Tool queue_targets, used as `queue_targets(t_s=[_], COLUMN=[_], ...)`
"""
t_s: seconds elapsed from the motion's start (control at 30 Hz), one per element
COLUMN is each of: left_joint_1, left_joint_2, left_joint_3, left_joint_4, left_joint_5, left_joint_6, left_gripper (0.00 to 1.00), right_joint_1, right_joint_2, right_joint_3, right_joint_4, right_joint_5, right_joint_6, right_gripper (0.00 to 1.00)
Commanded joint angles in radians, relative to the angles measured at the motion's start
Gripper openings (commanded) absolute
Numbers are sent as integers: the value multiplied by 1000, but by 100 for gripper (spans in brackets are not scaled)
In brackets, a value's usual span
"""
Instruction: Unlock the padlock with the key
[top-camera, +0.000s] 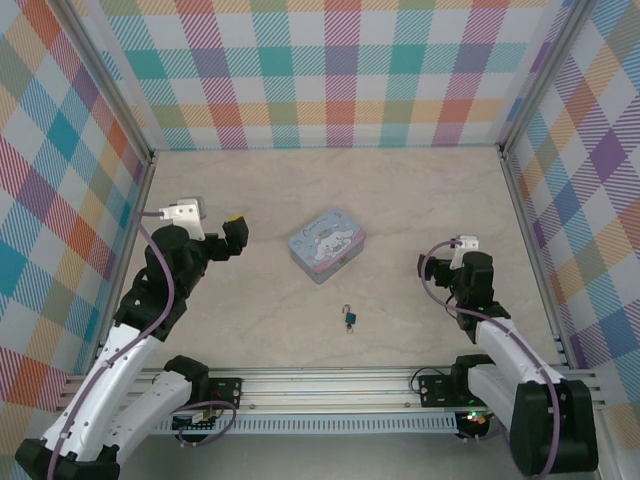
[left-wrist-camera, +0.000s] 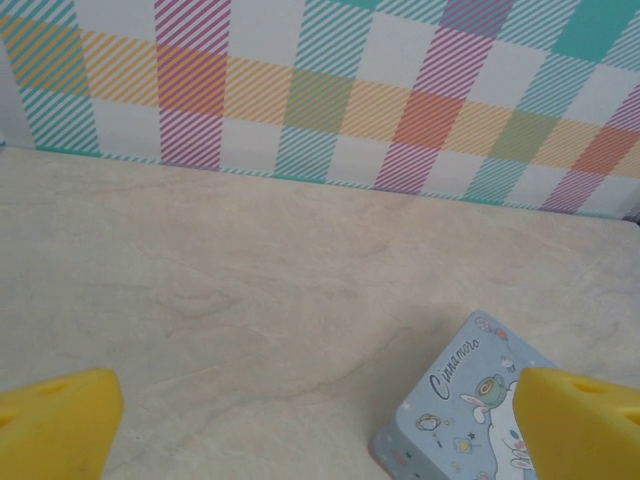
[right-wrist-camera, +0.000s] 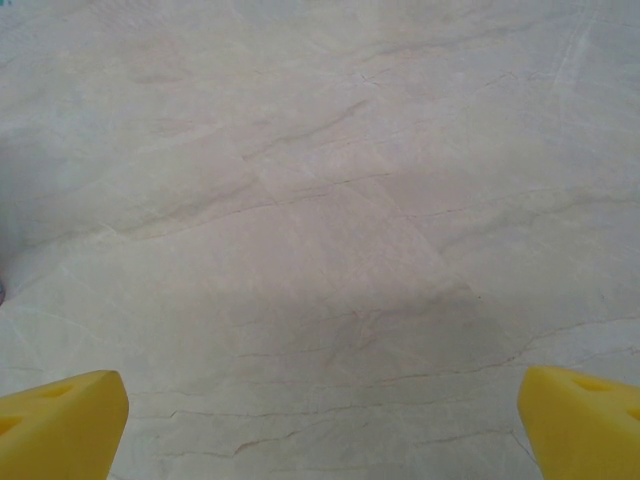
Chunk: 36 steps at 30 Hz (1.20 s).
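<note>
Padlock (top-camera: 349, 317), small, light and probably slippery, lay near the tin (top-camera: 327, 244) on the counter (top-camera: 420, 200), best pinched by its body; left fingers (left-wrist-camera: 55, 425) and right fingers (right-wrist-camera: 60, 420) gaped empty.

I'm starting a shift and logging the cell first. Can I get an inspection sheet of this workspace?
Surface: pale marbled table, no damage seen.
Job's things: padlock lies near centre, untouched; key may be the dark speck at its near end, too small to confirm.
Clutter: pale blue cartoon tin, closed, beyond the padlock.
Grippers: left end effector open, tin ahead; right end effector open over table.
Cables: purple cables along both arms.
Surroundings: checked walls; metal rail at near edge.
</note>
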Motion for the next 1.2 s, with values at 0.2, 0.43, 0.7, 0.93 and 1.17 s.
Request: queue_targets(t_s=[0.2,0.43,0.7,0.93,1.17], left_joint_1=[0,2,13,30,73], left_joint_2=[34,78,113,129,162], left_joint_3=[26,30,10,-163,-246], left_joint_4=[2,-22,2,313,323], left_joint_5=[-45,-100,-188,-369,-330], left_joint_6=[1,-14,-1,182,211], left_gripper=[100,100,100,100,100], right_joint_1=[-29,-30,-32,-48,-48], right_joint_2=[219,416,568,587,587], right_joint_3=[13,54,59,151,151], right_joint_4=[411,605,727,579,577], right_joint_5=[-83,-165,-146,-78,-78], right_joint_6=[-40,-117,-113,-67,-68], right_gripper=[100,100,100,100,100])
